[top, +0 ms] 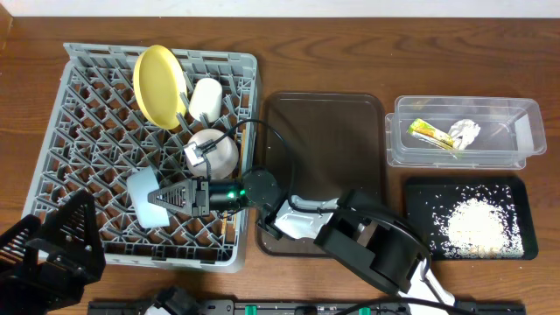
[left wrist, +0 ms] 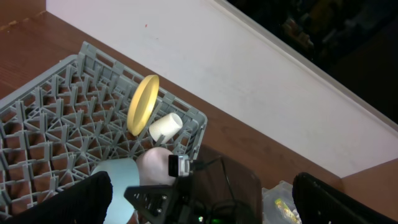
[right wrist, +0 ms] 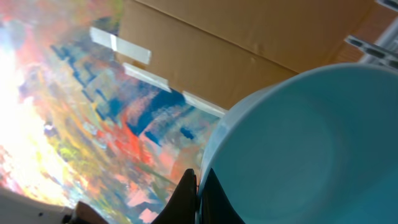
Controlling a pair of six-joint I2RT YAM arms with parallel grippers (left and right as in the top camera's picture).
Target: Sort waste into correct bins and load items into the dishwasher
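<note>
Overhead, light blue bowl (top: pixel 140 199): is being held tipped on its side over the near middle of the dish rack (top: pixel 61 122); whether it is touching the rack's lattice floor cannot be told.
Right claw (top: pixel 159 198): is reaching in over the rack's right wall and is clamping down on the bowl's rim.
Right wrist view: the bowl's hollow is filling most of the picture, with two dark fingers pinching the rim between them.
White bowl (top: pixel 214 149): is sitting in the rack just behind the held bowl, towards the rack's right wall.
White cup (top: pixel 206 98): is lying in the rack's far right part, beside the plate.
Yellow plate (top: pixel 159 85): is standing on edge near the rack's far wall, leaning slightly.
Left claw (top: pixel 44 241): is hovering over the rack's near left corner, spread wide and gripping nothing.
Brown serving tray (top: pixel 350 122): is lying on the worktop (top: pixel 297 44) just right of the rack.
Clear tub (top: pixel 516 109): is sitting well right of the rack, beyond the brown tray, holding the snack wrapper (top: pixel 429 131) and the tissue (top: pixel 465 131).
Black tray (top: pixel 420 197): is lying well right of the rack, nearer than the tub, carrying the rice scraps (top: pixel 477 223).
</note>
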